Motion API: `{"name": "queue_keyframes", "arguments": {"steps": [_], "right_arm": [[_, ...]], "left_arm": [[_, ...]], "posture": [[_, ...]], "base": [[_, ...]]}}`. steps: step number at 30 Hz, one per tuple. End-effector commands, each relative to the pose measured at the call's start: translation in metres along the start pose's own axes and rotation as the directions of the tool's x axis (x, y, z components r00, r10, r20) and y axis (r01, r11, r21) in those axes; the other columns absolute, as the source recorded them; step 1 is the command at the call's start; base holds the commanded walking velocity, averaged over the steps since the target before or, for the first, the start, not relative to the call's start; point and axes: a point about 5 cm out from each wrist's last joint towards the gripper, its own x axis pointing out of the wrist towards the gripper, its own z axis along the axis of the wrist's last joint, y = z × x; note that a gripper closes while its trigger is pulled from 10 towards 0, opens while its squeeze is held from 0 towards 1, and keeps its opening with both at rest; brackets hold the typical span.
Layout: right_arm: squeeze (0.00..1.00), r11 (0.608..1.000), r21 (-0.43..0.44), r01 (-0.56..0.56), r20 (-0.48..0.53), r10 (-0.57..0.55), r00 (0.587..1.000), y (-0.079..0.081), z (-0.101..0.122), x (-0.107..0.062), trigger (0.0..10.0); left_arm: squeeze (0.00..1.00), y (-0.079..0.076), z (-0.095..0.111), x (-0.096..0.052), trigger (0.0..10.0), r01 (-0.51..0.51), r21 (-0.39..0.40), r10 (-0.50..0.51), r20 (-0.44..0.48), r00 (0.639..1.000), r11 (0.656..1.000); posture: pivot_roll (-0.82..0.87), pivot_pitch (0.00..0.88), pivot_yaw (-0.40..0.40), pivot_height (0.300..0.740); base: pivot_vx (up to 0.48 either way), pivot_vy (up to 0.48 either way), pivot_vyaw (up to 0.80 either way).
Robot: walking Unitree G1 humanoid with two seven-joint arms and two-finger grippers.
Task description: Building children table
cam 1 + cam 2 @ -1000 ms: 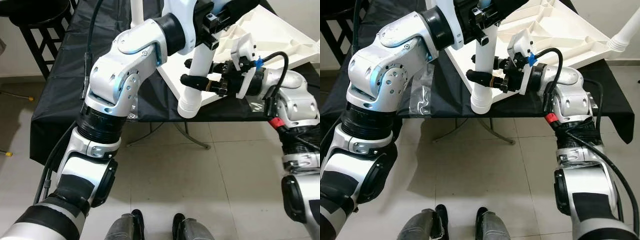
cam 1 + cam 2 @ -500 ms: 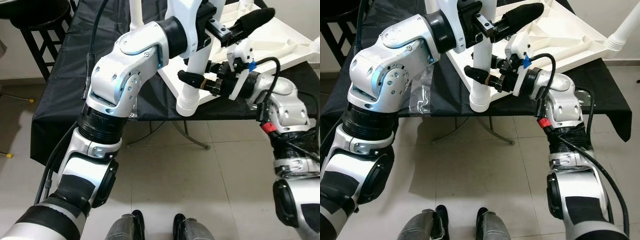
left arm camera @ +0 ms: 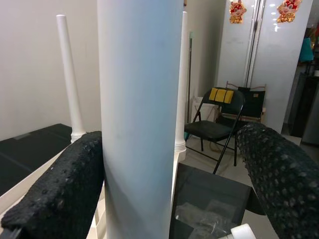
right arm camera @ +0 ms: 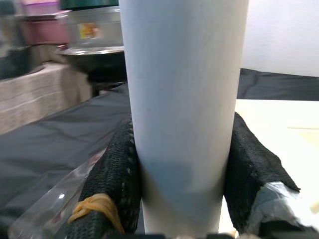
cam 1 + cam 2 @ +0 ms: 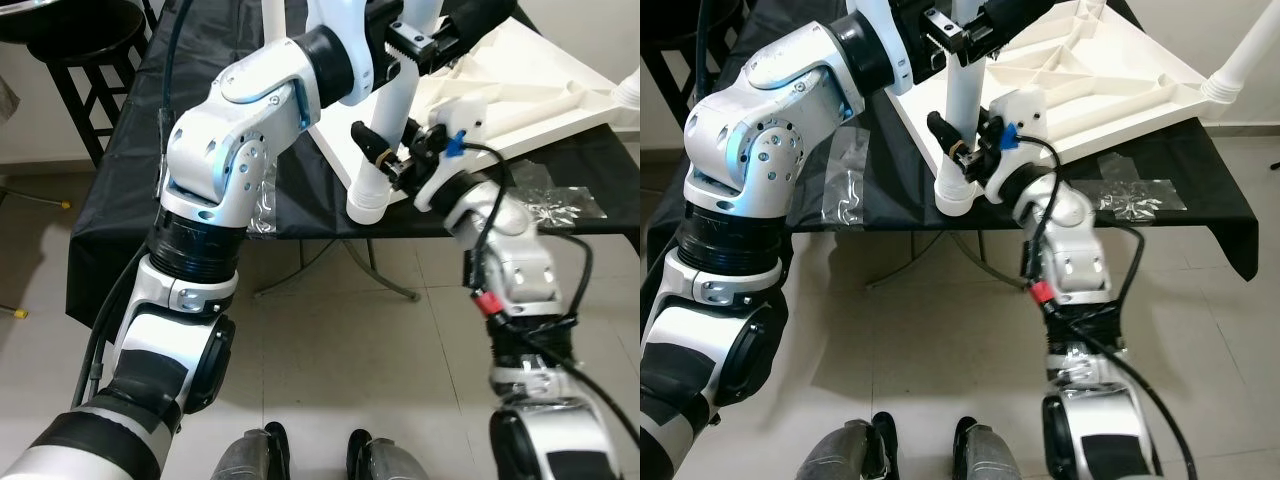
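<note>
A white table top (image 5: 530,55) lies upside down on the black-covered table (image 5: 120,180). A white tube leg (image 5: 385,130) stands tilted at its near corner, its lower end just short of the table edge. My right gripper (image 5: 385,152) is shut on the leg's lower part, and both black fingers (image 4: 117,184) press the tube (image 4: 182,99). Higher up, my left gripper (image 5: 430,25) is open around the same leg (image 3: 139,119). One of its fingers (image 3: 60,189) touches the tube and the other stands apart from it.
Two more white legs (image 5: 1240,60) (image 5: 270,20) stick up from the table top. Clear plastic bags (image 5: 845,190) (image 5: 1130,195) lie on the black cloth. A black stool (image 5: 80,40) stands at the far left, a folding chair (image 3: 219,119) beyond the table, tiled floor (image 5: 330,350) below.
My left gripper has opened off the leg and stays spread around it. My right arm has swung in toward the middle, its gripper still shut on the leg.
</note>
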Motion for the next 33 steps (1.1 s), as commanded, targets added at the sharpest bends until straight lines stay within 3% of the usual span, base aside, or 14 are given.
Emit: {"name": "queue_keyframes", "arguments": {"steps": [1,7,11,21,22,26,33], "right_arm": [[0.00,0.997,0.063,0.046,-0.097,-0.040,0.994,0.009,-0.021,-0.002,0.0],[0.00,0.969,0.053,0.243,-0.171,-0.230,0.958,0.012,-0.024,-0.001,0.0],[0.00,0.925,0.030,0.378,-0.209,-0.364,0.908,0.016,-0.031,-0.002,0.0],[0.00,0.917,0.013,0.398,-0.222,-0.385,0.896,0.030,-0.032,0.006,0.0],[0.00,0.920,0.018,0.392,-0.222,-0.379,0.899,0.033,-0.031,0.008,0.0],[0.00,0.922,0.026,0.387,-0.223,-0.373,0.901,0.036,-0.030,0.010,0.0],[0.00,0.920,0.026,0.391,-0.220,-0.376,0.900,0.037,-0.028,0.010,0.0]], "left_arm": [[1.00,-0.006,-0.005,0.003,10.0,0.036,-0.025,-0.036,-0.017,0.999,0.999],[1.00,0.000,-0.009,0.002,10.0,-0.003,-0.042,0.001,-0.033,0.999,0.999],[1.00,0.003,-0.012,0.001,10.0,-0.018,-0.060,0.015,-0.045,0.999,0.998],[1.00,0.004,-0.014,0.001,10.0,-0.016,-0.044,0.013,-0.070,0.997,0.999],[0.01,0.006,-0.017,0.000,10.0,-0.033,-0.021,0.030,-0.094,0.995,0.999],[0.00,0.013,-0.023,-0.004,10.0,-0.070,0.010,0.070,-0.140,0.988,0.998],[0.00,0.025,-0.033,-0.011,10.0,-0.150,-0.002,0.147,-0.184,0.972,0.989]], "posture": [[0.04,0.256,0.004,0.740],[0.04,0.253,-0.001,0.740],[0.03,0.249,-0.002,0.740],[0.03,0.249,0.004,0.740],[0.04,0.250,0.003,0.740],[0.03,0.253,0.003,0.740],[0.03,0.253,0.003,0.740]], "base": [[0.000,0.000,0.00],[0.000,0.000,0.00],[0.000,0.000,0.00],[0.000,0.000,0.00],[0.000,0.000,0.00],[0.000,0.000,0.00],[0.000,0.000,0.00]]}}
